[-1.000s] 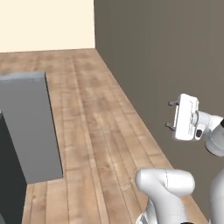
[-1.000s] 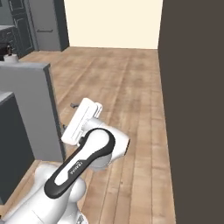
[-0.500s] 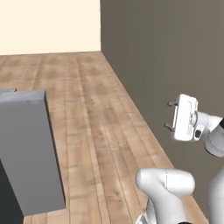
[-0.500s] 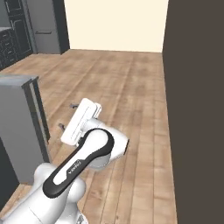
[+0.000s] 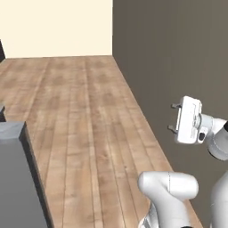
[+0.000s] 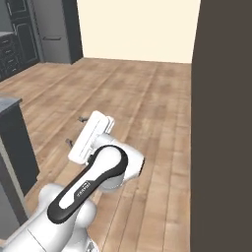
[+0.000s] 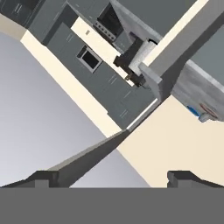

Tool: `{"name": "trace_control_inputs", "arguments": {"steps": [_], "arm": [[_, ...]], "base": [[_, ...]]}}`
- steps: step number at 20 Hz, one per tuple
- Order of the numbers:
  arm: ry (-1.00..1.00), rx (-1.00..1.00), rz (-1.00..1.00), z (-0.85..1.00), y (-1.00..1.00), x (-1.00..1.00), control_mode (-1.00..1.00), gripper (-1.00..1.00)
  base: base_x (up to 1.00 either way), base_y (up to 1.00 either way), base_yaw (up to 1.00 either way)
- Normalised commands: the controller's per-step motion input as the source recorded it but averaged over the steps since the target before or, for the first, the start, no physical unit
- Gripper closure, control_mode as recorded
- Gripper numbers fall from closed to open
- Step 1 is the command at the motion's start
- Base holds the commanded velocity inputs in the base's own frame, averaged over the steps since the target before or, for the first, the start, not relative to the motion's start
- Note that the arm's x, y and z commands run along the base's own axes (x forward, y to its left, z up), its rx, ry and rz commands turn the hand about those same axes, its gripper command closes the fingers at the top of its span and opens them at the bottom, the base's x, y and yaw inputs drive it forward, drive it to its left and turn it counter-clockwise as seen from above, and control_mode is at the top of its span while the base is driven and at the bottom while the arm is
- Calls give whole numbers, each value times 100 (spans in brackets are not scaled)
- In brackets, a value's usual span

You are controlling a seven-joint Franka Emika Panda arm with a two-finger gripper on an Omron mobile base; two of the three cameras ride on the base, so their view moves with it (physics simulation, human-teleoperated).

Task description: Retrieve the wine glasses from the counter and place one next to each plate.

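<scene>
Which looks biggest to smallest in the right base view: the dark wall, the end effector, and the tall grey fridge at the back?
1. Dark wall, by far the largest as it looks.
2 and 3. Grey fridge and end effector: similar as they look; the fridge is far off and the end effector near, so I won't rank them.

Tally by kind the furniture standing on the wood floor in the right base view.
fridge: 1
drawer cabinet: 1
grey block: 1
tall cupboard: 1
Total: 4
</scene>
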Motion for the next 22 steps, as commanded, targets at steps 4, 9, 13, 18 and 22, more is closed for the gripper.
{"name": "trace_control_inputs", "arguments": {"steps": [4,9,13,18,22], "arm": [[0,0,0,0,0,0,100,-100],[0,0,0,0,0,0,100,-100],[0,0,0,0,0,0,100,-100],[0,0,0,0,0,0,100,-100],[0,0,0,0,0,0,100,-100]], "base": [[100,-37,16],[100,-28,11],[100,-33,13],[100,-35,16],[100,-55,25]]}}
